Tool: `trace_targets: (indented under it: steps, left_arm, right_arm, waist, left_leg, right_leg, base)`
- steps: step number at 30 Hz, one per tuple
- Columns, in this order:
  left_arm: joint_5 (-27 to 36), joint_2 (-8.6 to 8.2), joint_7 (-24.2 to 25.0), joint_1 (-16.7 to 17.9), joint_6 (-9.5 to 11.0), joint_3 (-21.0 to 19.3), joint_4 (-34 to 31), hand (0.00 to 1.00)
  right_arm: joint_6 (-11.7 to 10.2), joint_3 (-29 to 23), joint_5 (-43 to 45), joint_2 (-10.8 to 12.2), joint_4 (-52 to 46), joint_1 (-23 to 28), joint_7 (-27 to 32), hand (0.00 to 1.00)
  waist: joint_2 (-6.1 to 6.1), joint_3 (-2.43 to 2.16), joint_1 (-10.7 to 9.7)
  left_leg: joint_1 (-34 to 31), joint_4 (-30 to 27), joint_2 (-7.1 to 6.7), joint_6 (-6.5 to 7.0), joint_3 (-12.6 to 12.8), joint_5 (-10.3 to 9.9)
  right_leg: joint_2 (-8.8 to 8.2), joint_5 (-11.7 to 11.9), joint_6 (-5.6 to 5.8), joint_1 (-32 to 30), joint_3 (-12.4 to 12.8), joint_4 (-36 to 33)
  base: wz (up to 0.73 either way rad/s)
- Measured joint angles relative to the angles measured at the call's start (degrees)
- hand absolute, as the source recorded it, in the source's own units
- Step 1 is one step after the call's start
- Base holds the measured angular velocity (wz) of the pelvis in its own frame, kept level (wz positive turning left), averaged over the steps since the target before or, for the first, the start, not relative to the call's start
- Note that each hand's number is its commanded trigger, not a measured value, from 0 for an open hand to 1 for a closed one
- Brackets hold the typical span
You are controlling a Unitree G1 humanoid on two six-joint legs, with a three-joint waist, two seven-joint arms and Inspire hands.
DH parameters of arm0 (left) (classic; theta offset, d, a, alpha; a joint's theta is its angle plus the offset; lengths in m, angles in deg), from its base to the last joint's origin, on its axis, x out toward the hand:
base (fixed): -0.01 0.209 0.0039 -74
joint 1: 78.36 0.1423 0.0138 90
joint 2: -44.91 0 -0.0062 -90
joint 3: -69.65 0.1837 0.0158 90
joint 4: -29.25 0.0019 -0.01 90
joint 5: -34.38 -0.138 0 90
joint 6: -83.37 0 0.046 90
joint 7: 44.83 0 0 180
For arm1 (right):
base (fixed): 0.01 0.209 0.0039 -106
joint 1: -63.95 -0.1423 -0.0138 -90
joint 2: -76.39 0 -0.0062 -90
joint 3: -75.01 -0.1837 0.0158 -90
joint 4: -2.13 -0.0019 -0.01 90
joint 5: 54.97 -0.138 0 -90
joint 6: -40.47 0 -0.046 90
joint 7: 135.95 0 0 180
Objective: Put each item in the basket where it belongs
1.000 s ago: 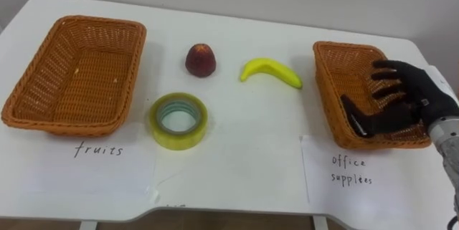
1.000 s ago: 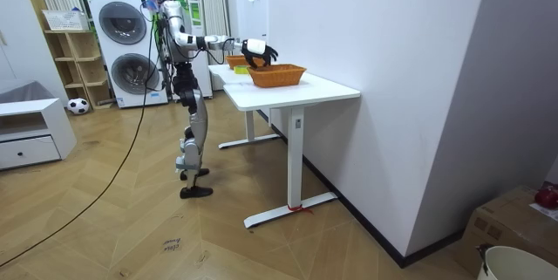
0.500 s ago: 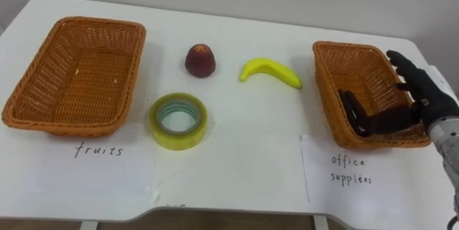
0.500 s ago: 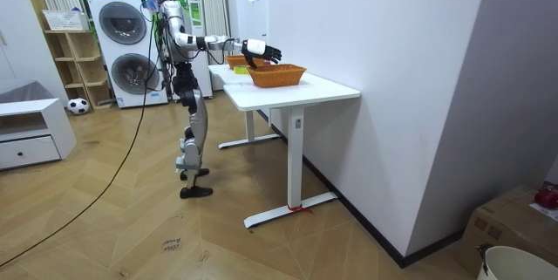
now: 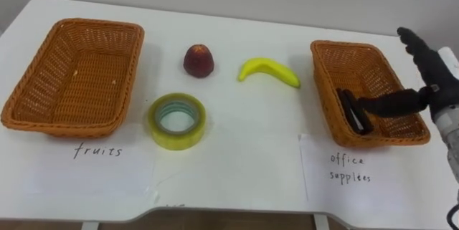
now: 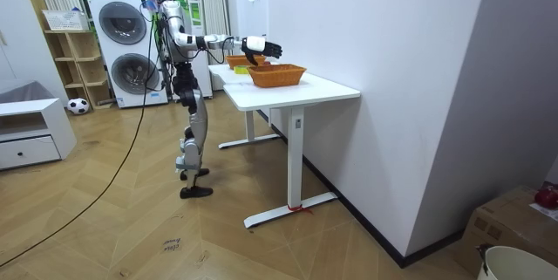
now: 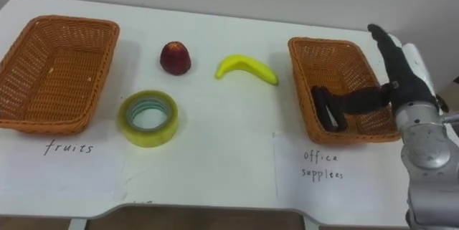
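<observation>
While room view shows robot standing | eye views: right hand [image 5: 432, 79] splayed

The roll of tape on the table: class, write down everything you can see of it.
The roll of tape is a wide, yellowish, see-through ring with a pale green inner core. It lies flat on the white table, hole facing up, with nothing on it. It sits just right of the fruit basket, apart from it, and nearer the robot than the apple.
</observation>
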State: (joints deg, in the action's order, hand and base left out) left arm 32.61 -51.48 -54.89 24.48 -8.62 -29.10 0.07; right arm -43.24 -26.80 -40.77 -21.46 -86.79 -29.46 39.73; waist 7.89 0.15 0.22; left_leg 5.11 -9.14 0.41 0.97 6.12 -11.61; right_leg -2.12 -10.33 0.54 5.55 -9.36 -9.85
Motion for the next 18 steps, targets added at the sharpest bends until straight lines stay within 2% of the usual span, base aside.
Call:
trace_targets:
  steps: [2, 7, 18]
  left_arm:
    - [-0.03, 0.0, -0.34, 0.19, 0.09, 0.0, 0.41, 0.0]
    - [0.04, 0.05, -0.89, 0.41, 0.67, 0.08, 0.67, 0.0]
    - [0.0, 0.02, -0.55, 0.43, 1.04, 0.73, 0.77, 0.0]
  right_arm:
    - [-0.14, -0.38, 1.19, 0.0, -3.17, 0.0, 0.75, 0.0]
    - [-2.5, -1.24, 1.8, 0.0, -7.58, -0.05, 4.18, 0.0]
    - [-2.61, -1.15, 0.85, 0.0, -11.16, -0.06, 6.16, 0.0]
  waist:
    - [-0.11, -0.01, -0.03]
    - [-0.1, -0.08, -0.05]
    - [-0.27, -0.03, 0.17]
  left_leg:
    - [-0.31, -0.02, 0.01, 0.0, 0.03, 0.0]
    - [-0.34, -0.04, -0.01, 0.0, 0.01, 0.01]
    - [-0.47, 0.01, 0.04, 0.0, -0.01, 0.0]
  right_leg:
    - [0.01, 0.0, 0.0, -0.06, 0.03, 0.02]
    - [0.0, 0.0, 0.0, -0.05, -0.02, 0.07]
    - [0.03, 0.0, 0.0, -0.19, -0.08, 0.05]
  base:
    - [0.0]
    - [0.0]
    - [0.0]
